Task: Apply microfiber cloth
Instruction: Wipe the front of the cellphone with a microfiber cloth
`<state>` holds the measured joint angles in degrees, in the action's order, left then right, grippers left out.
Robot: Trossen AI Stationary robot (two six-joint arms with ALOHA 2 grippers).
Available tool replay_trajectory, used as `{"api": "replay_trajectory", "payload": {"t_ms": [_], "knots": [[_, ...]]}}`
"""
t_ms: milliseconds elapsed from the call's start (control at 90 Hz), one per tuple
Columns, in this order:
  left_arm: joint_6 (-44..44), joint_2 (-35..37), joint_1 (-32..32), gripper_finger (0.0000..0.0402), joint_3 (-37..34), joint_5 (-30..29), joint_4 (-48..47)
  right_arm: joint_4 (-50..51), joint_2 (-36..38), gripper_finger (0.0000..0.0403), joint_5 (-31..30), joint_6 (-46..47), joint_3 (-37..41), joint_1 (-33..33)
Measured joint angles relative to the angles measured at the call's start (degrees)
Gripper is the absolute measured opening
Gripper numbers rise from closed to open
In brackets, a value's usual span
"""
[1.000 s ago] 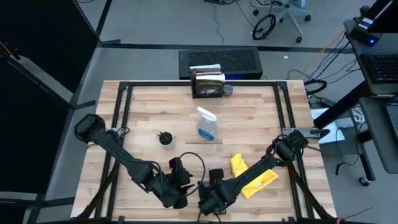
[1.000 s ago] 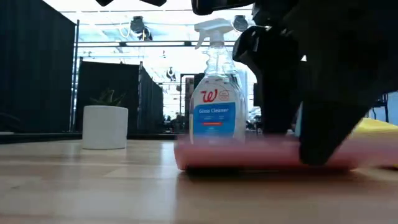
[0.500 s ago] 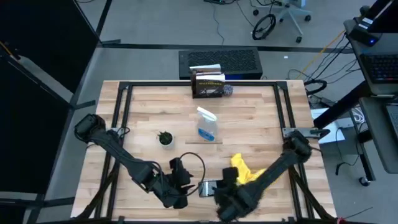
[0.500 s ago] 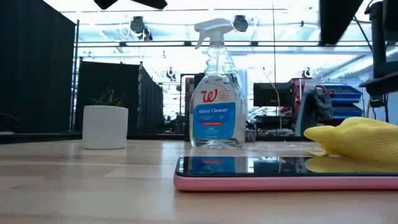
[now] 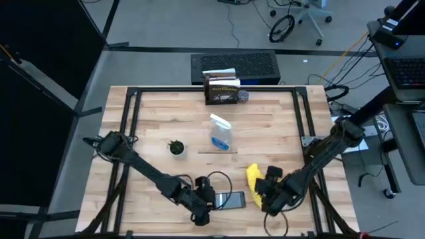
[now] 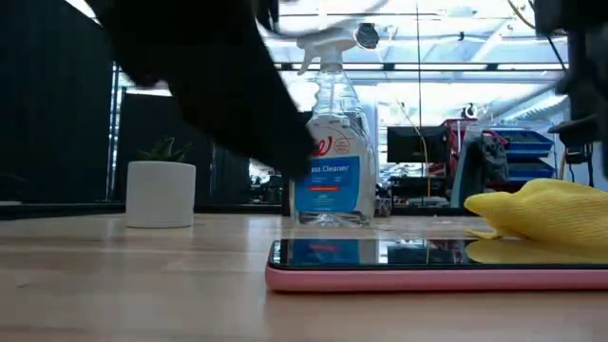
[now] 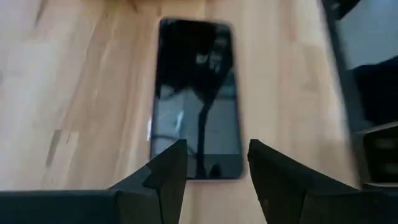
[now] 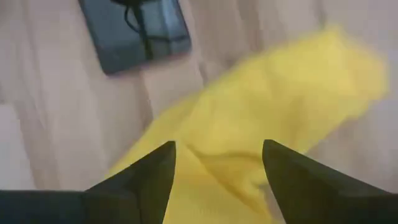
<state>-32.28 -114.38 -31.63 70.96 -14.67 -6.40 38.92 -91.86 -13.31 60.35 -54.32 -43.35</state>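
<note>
Near edge of worktop (image 5: 279,126): left gripper (image 5: 204,211) over the near end of the smartphone (image 5: 229,200), jaws narrowly parted, holding nothing. Just beside the phone, microfiber cloth (image 5: 254,178) lies bunched on the wood; right gripper (image 5: 271,196) above it, jaws wide, empty. Farther back: spray bottle (image 5: 221,133), small potted plant (image 5: 176,147), box (image 5: 222,89) at far edge.

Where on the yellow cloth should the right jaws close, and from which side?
Probably from above, on the raised bunched fold of the microfiber cloth. It lies crumpled beside the phone, so a hump stands clear of the table. The right gripper hangs open over it.
</note>
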Motion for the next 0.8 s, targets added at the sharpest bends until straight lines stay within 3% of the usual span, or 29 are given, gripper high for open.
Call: {"api": "replay_trajectory", "payload": {"t_ms": [122,511,644,800], "knots": [[-0.3,-1.6,0.5,0.0154,0.0,3.2,-0.1,-7.7,0.7,0.0224,1.3,1.8,4.5,-0.2],[1.5,-1.6,0.5,0.0154,0.0,2.7,2.0,-11.8,-8.1,0.0215,-2.3,-5.1,5.9,-0.3],[1.3,-2.2,0.5,0.0154,0.1,2.2,2.2,-13.4,-8.2,0.0171,-2.7,-6.8,5.9,-0.3],[1.5,-4.7,0.8,0.0133,0.3,1.5,2.6,-15.5,-8.0,0.0076,-2.8,-8.5,6.1,0.1]]}}
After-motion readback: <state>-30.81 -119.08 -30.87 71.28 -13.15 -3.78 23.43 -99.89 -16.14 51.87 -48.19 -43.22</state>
